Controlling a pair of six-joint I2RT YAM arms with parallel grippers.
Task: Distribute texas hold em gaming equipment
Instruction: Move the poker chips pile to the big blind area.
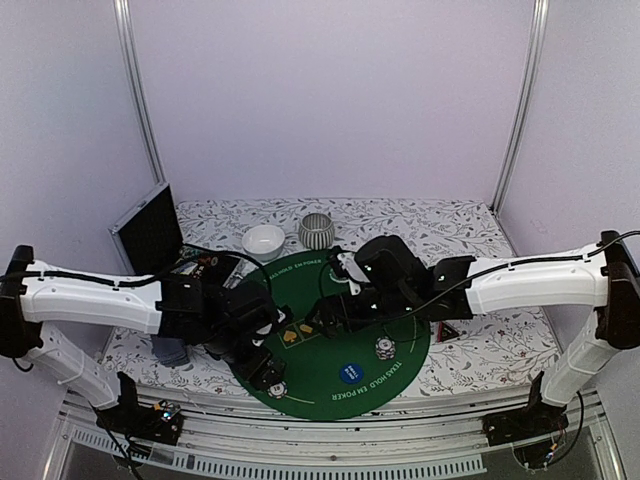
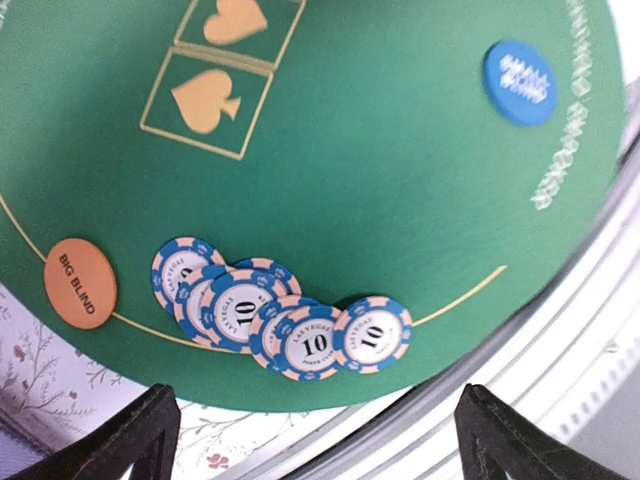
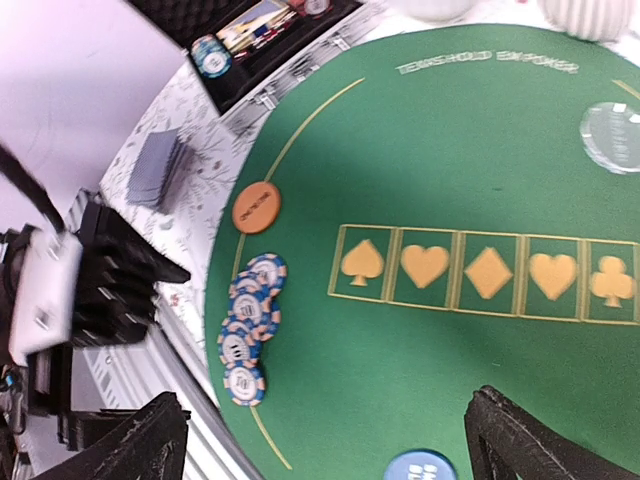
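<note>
At edge of green mat (image 2: 380, 180) | chip row (image 2: 240, 310) lengthwise along it | left gripper (image 2: 320, 400), right gripper (image 3: 327, 398) wide, empty

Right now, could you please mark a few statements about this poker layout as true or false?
1. The round orange disc reads BIG BLIND. True.
2. The blue-and-pink striped poker chips stand in one neat tower. False: they lie overlapping in a row.
3. The left gripper grips a chip. False: it is open and empty.
4. The grey-backed stack of cards lies off the round green mat. True.
</note>
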